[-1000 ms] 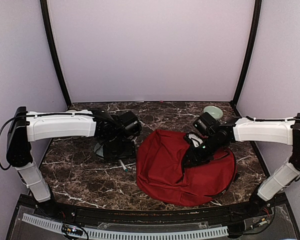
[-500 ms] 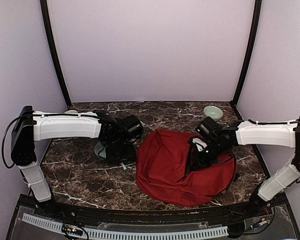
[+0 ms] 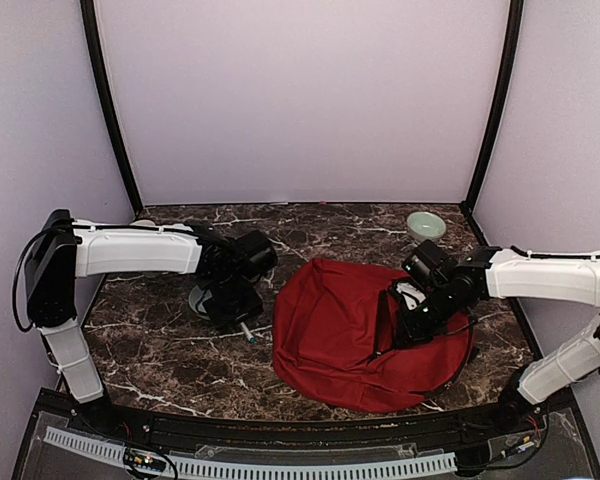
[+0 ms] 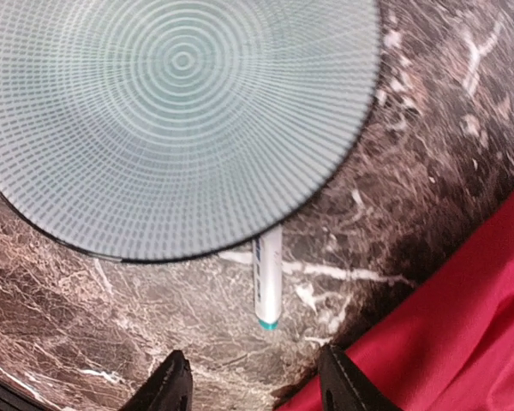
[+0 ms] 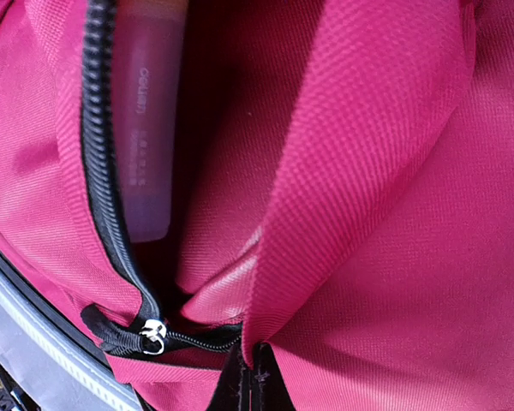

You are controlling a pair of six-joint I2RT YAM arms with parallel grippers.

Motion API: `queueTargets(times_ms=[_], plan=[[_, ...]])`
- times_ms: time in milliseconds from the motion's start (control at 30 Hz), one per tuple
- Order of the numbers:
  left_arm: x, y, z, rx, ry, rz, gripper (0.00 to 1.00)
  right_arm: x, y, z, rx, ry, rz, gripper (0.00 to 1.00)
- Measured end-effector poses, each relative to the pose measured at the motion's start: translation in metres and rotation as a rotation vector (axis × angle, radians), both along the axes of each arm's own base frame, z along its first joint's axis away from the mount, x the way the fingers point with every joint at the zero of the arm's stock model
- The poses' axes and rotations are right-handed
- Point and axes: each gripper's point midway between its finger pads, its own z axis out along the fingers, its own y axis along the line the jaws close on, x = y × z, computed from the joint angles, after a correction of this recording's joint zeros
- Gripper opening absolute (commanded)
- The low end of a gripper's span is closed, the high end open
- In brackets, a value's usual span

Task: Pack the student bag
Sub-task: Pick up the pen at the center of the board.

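The dark-red student bag [image 3: 350, 340] lies flat at centre right, its dark zipper [image 5: 103, 171] open. My right gripper [image 3: 412, 322] is shut on a fold of the bag's fabric [image 5: 343, 171] beside the opening, fingers pinched together [image 5: 250, 387]. A pale translucent item with printed text [image 5: 146, 128] lies inside the bag. My left gripper [image 4: 255, 390] is open and empty, hovering above a white pen with a teal tip [image 4: 267, 278] that sticks out from under a grey-teal plate [image 4: 171, 111]. In the top view the left gripper [image 3: 232, 310] hides much of the plate.
A pale green bowl [image 3: 426, 224] stands at the back right corner. The bag's red edge [image 4: 463, 342] lies just right of the pen. A silver zipper pull [image 5: 152, 334] sits at the end of the opening. Purple walls enclose the marble table [image 3: 160, 350].
My right gripper has moved right and a little nearer, drawing the bag's fabric with it. My left gripper has shifted slightly lower over the plate and pen.
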Motion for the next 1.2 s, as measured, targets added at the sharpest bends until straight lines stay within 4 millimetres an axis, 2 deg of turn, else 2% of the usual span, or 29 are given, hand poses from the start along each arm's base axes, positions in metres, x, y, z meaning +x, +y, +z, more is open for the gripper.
queueTargets(times_ms=[167,400,600,900,1000,1200], plan=[[0.006,-0.003,-0.013,-0.01,0.011,0.065,0.49,-0.003,-0.003,0.003,0.006,-0.008,-0.004,0.05],[0.011,-0.017,-0.047,-0.052,0.035,0.067,0.42,-0.005,-0.005,0.013,0.021,-0.027,-0.002,0.13],[0.013,-0.019,-0.048,-0.066,0.034,0.067,0.33,-0.011,-0.014,0.021,0.009,-0.039,-0.001,0.15],[0.014,-0.016,-0.05,-0.062,0.036,0.035,0.02,-0.011,-0.024,0.044,0.007,-0.087,0.004,0.17],[0.016,-0.018,-0.05,-0.068,0.027,0.016,0.0,-0.006,-0.026,0.05,-0.007,-0.115,0.012,0.17],[0.02,-0.024,-0.048,-0.085,0.006,-0.034,0.0,0.017,-0.026,0.074,-0.034,-0.196,0.012,0.17]])
